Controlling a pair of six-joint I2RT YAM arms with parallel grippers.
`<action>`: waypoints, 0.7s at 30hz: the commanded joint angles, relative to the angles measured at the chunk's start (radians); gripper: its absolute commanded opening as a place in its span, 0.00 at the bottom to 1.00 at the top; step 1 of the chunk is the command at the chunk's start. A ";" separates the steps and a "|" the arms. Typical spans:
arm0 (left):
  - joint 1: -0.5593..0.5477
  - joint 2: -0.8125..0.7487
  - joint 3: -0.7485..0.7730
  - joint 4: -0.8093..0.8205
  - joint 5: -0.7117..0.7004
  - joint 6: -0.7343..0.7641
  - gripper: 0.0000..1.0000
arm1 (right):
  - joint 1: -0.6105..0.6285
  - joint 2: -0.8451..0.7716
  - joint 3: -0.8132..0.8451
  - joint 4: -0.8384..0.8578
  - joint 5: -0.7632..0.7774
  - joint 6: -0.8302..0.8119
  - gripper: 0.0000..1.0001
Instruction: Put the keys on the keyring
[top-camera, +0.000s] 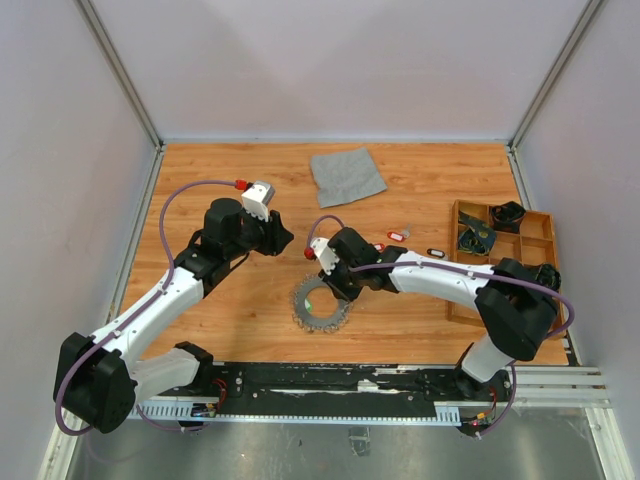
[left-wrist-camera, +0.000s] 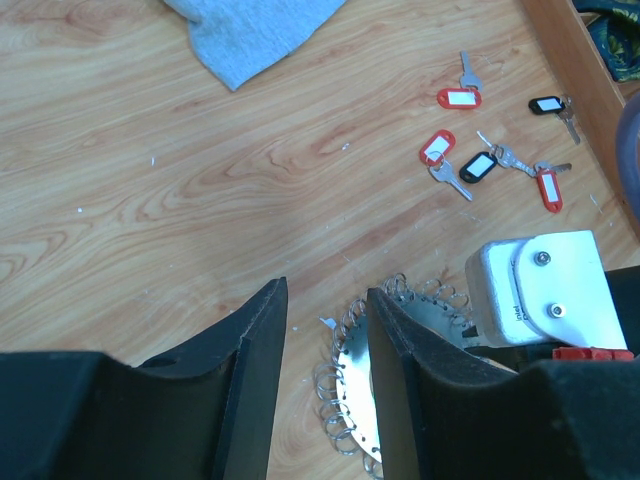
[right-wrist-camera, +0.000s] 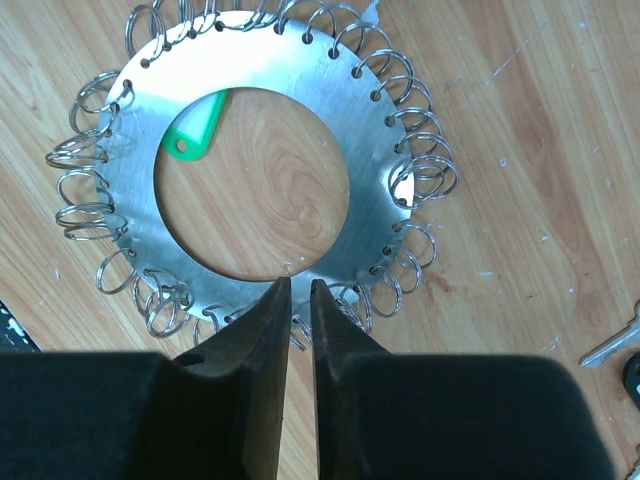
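Done: green-tagged key (right-wrist-camera: 197, 130) inside keyring (right-wrist-camera: 372, 190) hole, attachment unclear.
Remaining: other keys (left-wrist-camera: 478, 167) loose.
Right gripper (right-wrist-camera: 299, 285): barely parted, empty.
Left gripper (left-wrist-camera: 325, 295): spread, empty.

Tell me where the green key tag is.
In the right wrist view, the green tag lies inside the hole of the keyring, upper left, partly under its plate.

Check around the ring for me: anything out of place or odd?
One thing: a green tag sits in the central hole of the ring, partly hidden under its plate, not out at the rim loops. Other keys lie loose on the table nearby.
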 joint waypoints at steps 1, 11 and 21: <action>0.010 -0.020 0.023 0.029 0.002 0.011 0.43 | -0.023 -0.035 -0.003 0.027 0.008 0.050 0.18; 0.010 -0.021 0.022 0.031 0.006 0.010 0.43 | 0.012 -0.143 -0.094 0.079 -0.112 0.273 0.34; 0.010 -0.025 0.021 0.032 0.007 0.009 0.43 | 0.104 -0.081 -0.077 0.013 -0.144 0.289 0.26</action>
